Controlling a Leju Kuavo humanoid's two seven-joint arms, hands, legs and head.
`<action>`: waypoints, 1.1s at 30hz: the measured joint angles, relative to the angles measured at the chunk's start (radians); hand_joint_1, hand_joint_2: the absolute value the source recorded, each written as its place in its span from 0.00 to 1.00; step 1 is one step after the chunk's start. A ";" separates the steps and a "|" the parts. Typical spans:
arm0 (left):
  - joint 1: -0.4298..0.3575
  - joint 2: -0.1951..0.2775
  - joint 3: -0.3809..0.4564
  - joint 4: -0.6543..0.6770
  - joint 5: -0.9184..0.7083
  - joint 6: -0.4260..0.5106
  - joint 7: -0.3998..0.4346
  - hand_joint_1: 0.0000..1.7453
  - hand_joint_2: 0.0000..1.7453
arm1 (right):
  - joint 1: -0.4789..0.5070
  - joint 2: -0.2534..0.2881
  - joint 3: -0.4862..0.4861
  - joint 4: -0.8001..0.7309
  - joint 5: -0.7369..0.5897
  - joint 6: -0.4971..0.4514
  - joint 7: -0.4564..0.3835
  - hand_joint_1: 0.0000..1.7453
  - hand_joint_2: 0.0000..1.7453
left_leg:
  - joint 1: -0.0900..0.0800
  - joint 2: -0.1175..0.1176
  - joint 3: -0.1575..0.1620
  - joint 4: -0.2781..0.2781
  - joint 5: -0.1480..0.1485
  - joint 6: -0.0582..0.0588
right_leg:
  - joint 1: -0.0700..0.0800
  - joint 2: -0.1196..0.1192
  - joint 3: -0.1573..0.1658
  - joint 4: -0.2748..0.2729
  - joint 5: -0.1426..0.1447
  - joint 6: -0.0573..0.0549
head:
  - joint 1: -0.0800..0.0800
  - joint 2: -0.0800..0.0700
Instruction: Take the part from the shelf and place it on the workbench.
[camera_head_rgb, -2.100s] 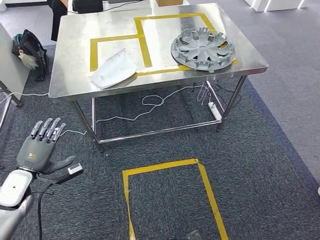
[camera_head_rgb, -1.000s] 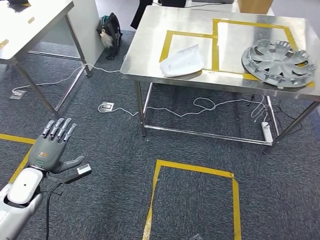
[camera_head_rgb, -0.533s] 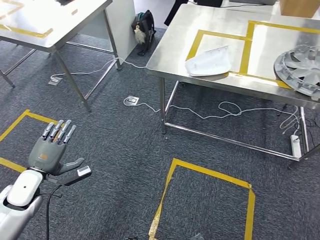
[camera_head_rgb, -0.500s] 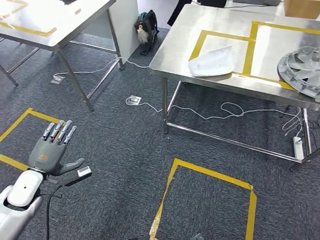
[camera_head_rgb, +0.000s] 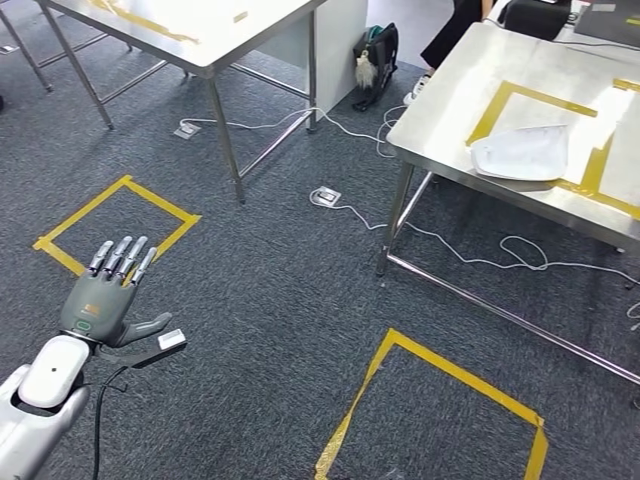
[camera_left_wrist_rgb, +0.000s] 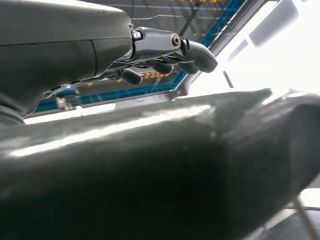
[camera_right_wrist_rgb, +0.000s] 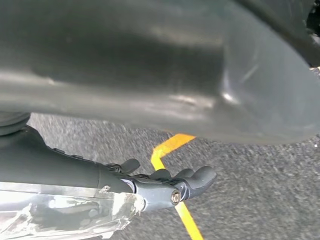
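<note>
Head view, read left to right. At 8 o'clock the left hand (camera_head_rgb: 106, 305) hangs over the carpet, palm down, fingers close together and straight, holding nothing. Just beyond it, at 9 o'clock, lies a yellow tape square (camera_head_rgb: 117, 225) on the floor. At 11 o'clock stands a white table (camera_head_rgb: 204, 30) with slanted metal legs; a floor socket (camera_head_rgb: 327, 196) and a white cable (camera_head_rgb: 355, 135) lie on the carpet near 12 o'clock, and a dark bag (camera_head_rgb: 375, 55) rests beyond them. A second tape square (camera_head_rgb: 445, 400) sits at 5 o'clock. At 2 o'clock the steel workbench (camera_head_rgb: 445, 120) carries yellow tape outlines and a white part (camera_head_rgb: 521, 153) lying flat near its front edge. No shelf is in sight, so the part to be fetched cannot be placed.

Right wrist view: the right hand (camera_right_wrist_rgb: 170, 182) hangs above carpet and a yellow line, fingers loosely extended, nothing between them.

The step in hand appears to be walking toward the shelf. It is done well by keeping both arms low and close to the body and steering through the open carpet between the two tables. The workbench corner at 1 o'clock, the table legs at 11 o'clock and the loose cable are the edges to clear.
</note>
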 joint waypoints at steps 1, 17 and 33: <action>-0.002 0.000 -0.001 0.000 0.000 0.000 0.002 0.00 0.00 | -0.001 0.000 0.000 0.000 0.000 0.000 0.000 0.00 0.00 | 0.000 -0.014 0.001 0.001 0.001 -0.001 | -0.001 0.012 0.031 -0.069 0.040 -0.003 | 0.000 0.000; -0.027 -0.002 -0.024 0.010 0.000 0.002 0.008 0.00 0.00 | -0.005 -0.003 0.000 0.000 0.000 -0.003 0.001 0.00 0.00 | 0.004 0.081 -0.071 0.133 -0.032 -0.055 | -0.004 -0.076 0.128 -0.264 0.104 -0.032 | -0.013 0.000; -0.050 -0.008 -0.040 0.030 0.000 0.016 0.011 0.00 0.00 | -0.003 -0.005 0.000 0.001 0.006 0.002 0.000 0.00 0.00 | -0.003 -0.041 -0.006 0.000 0.007 -0.003 | -0.006 0.046 0.065 -0.154 0.076 -0.003 | -0.004 0.000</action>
